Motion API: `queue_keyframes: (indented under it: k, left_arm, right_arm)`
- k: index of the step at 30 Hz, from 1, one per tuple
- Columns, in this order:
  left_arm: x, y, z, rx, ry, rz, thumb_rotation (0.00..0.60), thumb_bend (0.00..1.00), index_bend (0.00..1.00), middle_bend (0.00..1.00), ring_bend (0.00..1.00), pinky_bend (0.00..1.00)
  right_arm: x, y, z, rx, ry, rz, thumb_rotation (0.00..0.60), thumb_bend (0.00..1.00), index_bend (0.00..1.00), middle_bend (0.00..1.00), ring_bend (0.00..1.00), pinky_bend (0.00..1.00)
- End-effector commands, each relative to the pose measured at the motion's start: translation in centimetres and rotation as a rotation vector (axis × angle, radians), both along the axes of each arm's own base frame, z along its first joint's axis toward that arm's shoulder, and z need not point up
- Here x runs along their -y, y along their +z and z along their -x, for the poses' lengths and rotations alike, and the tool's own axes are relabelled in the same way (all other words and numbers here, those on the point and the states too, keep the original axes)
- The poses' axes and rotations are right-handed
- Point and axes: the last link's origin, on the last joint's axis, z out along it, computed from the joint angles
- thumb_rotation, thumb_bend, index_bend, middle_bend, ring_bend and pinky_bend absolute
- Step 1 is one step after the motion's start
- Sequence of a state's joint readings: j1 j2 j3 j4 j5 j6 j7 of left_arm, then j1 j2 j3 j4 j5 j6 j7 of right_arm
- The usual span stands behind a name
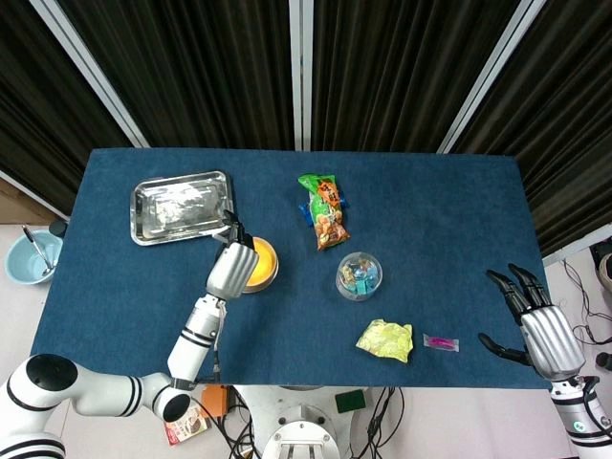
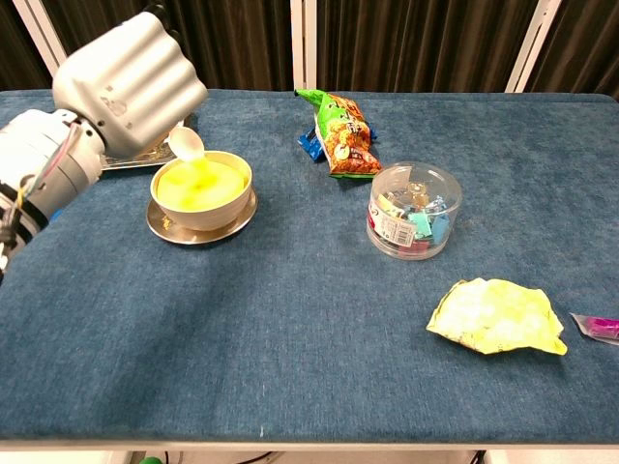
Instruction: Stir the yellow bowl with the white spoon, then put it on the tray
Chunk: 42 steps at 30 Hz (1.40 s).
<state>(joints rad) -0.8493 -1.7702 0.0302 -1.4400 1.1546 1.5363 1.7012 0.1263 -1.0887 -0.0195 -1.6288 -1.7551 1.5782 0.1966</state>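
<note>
- Left hand [image 2: 131, 82]: raised over the near-left rim of the yellow bowl [image 2: 201, 188]; its fingers are curled around the handle of the white spoon [image 2: 186, 143], which it holds.
- White spoon: only its bowl end shows below the hand in the chest view, lifted clear of the yellow contents and just above the bowl's far-left rim. In the head view the hand [image 1: 232, 270] hides all but the end of the spoon's handle.
- Yellow bowl: stands on a small metal saucer [image 2: 198, 225] on the blue bench [image 2: 290, 319], just in front of the tray [image 1: 182, 206]; the hand covers its left part in the head view.
- Tray: shiny metal, at the far-left part of the bench, nothing in it that can be made out.
- Right hand [image 1: 537, 325]: off the right-near edge of the bench, fingers spread apart, holding nothing.
- Other items on the bench: a green snack bag [image 2: 338, 130] at the far centre; a clear round tub [image 2: 414, 210] of small packets near the middle; a crumpled yellow wrapper [image 2: 496, 316] nearer the front; a small pink packet [image 1: 441, 341] just right of the wrapper.
</note>
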Motion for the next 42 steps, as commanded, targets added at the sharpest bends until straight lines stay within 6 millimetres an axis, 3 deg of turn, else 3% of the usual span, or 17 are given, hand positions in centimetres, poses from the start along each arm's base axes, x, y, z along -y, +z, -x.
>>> queue_keyframes:
  k: [1, 7, 10, 18, 21, 29, 34, 42]
  left_arm:
    - [0.5, -0.5, -0.1, -0.051, -0.055, -0.016, 0.600, 0.45, 0.61, 0.54, 0.37, 0.27]
    - [0.5, -1.2, 0.1, -0.114, -0.050, -0.032, 0.600, 0.45, 0.61, 0.55, 0.37, 0.28]
    - [0.4, -1.0, 0.0, -0.059, -0.024, -0.007, 0.600, 0.45, 0.61, 0.55, 0.37, 0.28]
    - [-1.0, 1.7, 0.6, 0.115, 0.033, 0.002, 0.600, 0.44, 0.61, 0.54, 0.37, 0.27]
    - [-1.7, 2.9, 1.3, 0.257, 0.117, 0.034, 0.600, 0.44, 0.61, 0.54, 0.37, 0.26]
    - [-5.8, 6.5, 4.7, 0.811, 0.457, 0.124, 0.600, 0.43, 0.59, 0.52, 0.37, 0.25]
    - [-8.9, 8.3, 7.1, 0.922, 0.564, 0.093, 0.600, 0.43, 0.58, 0.50, 0.36, 0.24]
    - [-12.1, 7.9, 10.0, 1.055, 0.707, 0.093, 0.600, 0.43, 0.56, 0.48, 0.33, 0.23]
  right_arm:
    - [0.0, 0.0, 0.0, 0.000, 0.000, 0.000, 0.600, 0.18, 0.06, 0.14, 0.00, 0.10]
    - [0.0, 0.0, -0.1, 0.000, 0.005, 0.002, 0.600, 0.18, 0.06, 0.14, 0.00, 0.10]
    - [0.0, 0.0, -0.1, -0.001, 0.002, 0.002, 0.600, 0.18, 0.06, 0.14, 0.00, 0.10]
    - [0.0, 0.2, 0.0, -0.003, 0.000, 0.006, 0.600, 0.18, 0.06, 0.14, 0.00, 0.10]
    - [0.0, 0.2, -0.1, -0.005, -0.001, 0.005, 0.600, 0.18, 0.06, 0.14, 0.00, 0.10]
    - [0.0, 0.2, -0.3, -0.013, 0.000, 0.003, 0.600, 0.18, 0.06, 0.14, 0.00, 0.10]
    - [0.0, 0.2, -0.5, -0.020, -0.001, 0.002, 0.600, 0.18, 0.06, 0.14, 0.00, 0.10]
    - [0.1, 0.3, -0.7, -0.029, -0.012, 0.005, 0.600, 0.18, 0.06, 0.14, 0.00, 0.10]
